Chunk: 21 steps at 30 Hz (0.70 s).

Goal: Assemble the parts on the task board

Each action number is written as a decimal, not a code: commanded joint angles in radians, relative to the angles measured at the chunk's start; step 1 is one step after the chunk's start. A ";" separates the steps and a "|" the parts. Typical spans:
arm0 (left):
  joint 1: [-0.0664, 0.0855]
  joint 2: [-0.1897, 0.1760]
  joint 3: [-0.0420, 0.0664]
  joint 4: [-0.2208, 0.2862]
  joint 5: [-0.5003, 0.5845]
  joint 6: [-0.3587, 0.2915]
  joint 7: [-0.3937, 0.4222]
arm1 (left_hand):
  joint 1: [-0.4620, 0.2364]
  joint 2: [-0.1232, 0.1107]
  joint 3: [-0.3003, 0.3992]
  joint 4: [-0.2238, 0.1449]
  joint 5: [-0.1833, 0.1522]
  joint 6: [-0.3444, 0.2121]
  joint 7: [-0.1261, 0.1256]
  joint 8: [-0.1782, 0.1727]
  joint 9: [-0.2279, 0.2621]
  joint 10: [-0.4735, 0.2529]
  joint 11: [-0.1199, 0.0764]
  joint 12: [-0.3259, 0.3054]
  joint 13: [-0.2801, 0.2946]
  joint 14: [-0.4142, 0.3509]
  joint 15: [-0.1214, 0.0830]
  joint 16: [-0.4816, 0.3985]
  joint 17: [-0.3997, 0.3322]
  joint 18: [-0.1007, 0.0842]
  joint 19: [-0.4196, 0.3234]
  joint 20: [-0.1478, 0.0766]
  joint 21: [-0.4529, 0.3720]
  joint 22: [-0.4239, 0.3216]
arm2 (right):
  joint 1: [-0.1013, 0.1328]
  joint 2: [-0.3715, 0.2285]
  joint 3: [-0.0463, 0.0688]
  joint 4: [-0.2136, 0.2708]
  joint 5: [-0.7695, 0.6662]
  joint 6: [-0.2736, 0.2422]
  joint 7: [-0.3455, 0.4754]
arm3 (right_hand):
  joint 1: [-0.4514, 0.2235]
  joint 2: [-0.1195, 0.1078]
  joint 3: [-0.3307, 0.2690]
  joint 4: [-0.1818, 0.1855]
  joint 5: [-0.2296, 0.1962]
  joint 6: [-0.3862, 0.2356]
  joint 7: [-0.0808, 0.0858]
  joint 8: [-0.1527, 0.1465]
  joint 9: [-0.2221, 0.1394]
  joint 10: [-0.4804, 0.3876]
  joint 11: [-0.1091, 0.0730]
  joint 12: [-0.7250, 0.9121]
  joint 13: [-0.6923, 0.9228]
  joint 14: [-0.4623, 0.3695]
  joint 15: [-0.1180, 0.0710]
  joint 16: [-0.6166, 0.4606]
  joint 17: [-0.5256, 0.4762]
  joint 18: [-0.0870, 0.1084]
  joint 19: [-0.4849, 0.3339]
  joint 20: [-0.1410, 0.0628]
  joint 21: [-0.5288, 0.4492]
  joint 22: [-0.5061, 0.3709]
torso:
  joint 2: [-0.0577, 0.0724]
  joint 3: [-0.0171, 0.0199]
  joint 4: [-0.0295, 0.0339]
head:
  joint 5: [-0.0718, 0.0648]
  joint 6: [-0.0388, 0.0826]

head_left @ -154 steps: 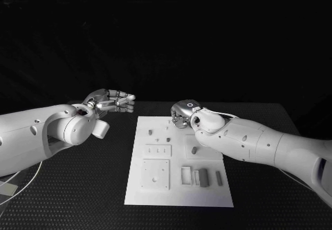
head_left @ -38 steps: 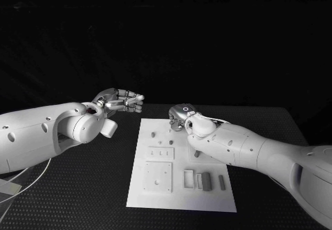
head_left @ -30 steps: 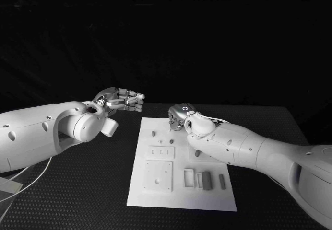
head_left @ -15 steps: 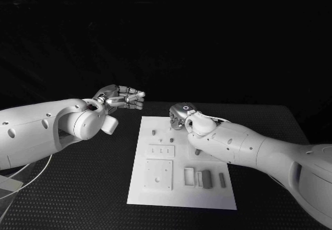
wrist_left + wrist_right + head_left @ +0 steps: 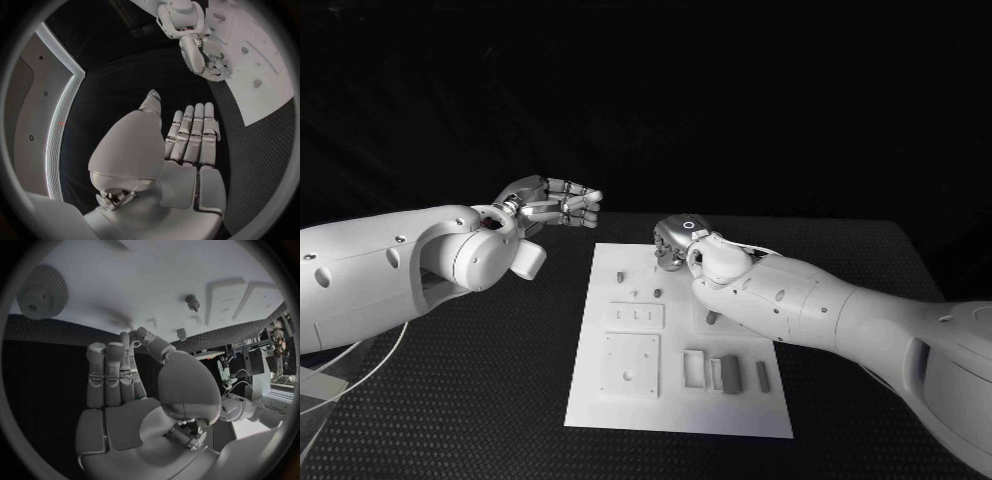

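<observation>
The flat white rectangular task board [image 5: 678,345] lies in the middle of the black textured worktop [image 5: 473,400]. Small grey parts [image 5: 728,374] sit near its front edge, beside raised white blocks. The right silver robot hand [image 5: 678,240] hangs over the board's far edge, fingers lying together; whether it pinches anything I cannot tell. Its white arm [image 5: 819,310] covers the board's right side. The left silver robot hand [image 5: 553,207] hovers off the board's far left corner, fingers stretched out, holding nothing.

The task board [image 5: 589,400] lies in the table [image 5: 459,400] middle; left hand [image 5: 553,205] beside its far-left corner, right hand [image 5: 678,240] above its far edge
</observation>
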 commanded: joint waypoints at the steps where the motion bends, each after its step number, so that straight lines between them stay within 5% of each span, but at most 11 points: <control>1: 0.002 0.002 0.001 0.003 -0.003 0.009 0.006 | 0.003 -0.007 -0.005 0.001 -0.005 0.005 0.036 -0.004 -0.001 -0.002 0.002 -0.003 -0.001 0.005 -0.002 -0.003 0.001 0.013 0.009 0.001 -0.005 -0.001 | 0.000 0.002 0.000 -0.002 -0.006 -0.008 -0.001 | 0.003 0.011 0.005 -0.002 0.003 0.005 0.002 0.001 0.002 -0.001 0.004 -0.005 0.001 -0.002 -0.004 -0.001 -0.001 0.086 -0.004 -0.002 0.001 0.016 | 0.000 -0.0003 -0.0004 | 0.002 0.001; 12: 0.005 0.003 0.001 0.003 -0.003 0.009 0.005 | 0.004 -0.007 -0.004 0.001 -0.005 0.005 0.035 -0.004 -0.001 -0.002 0.002 -0.003 -0.001 0.005 -0.002 -0.004 0.001 0.013 0.009 0.001 -0.006 -0.001 | 0.000 0.009 0.000 -0.002 0.001 -0.008 0.004 | 0.003 0.010 0.005 -0.002 0.002 0.005 0.002 0.000 0.003 -0.001 0.004 -0.006 0.003 -0.001 -0.004 -0.001 -0.001 0.086 -0.004 -0.002 0.001 0.016 | 0.000 -0.0005 -0.0007 | 0.003 0.002; 21: 0.006 0.003 0.001 0.005 -0.003 0.007 0.004 | 0.004 -0.007 -0.004 0.001 -0.005 0.006 0.035 -0.004 -0.001 -0.002 0.002 -0.004 -0.001 0.005 -0.002 -0.004 0.002 0.013 0.009 0.001 -0.006 -0.001 | 0.000 0.014 0.000 -0.009 0.026 0.056 0.025 | -0.002 0.002 0.003 -0.001 0.002 -0.019 0.013 -0.019 0.000 -0.026 0.015 -0.027 0.006 -0.010 0.006 -0.003 -0.003 0.086 -0.012 0.002 -0.005 0.016 | 0.000 -0.0011 -0.0004 | 0.002 -0.001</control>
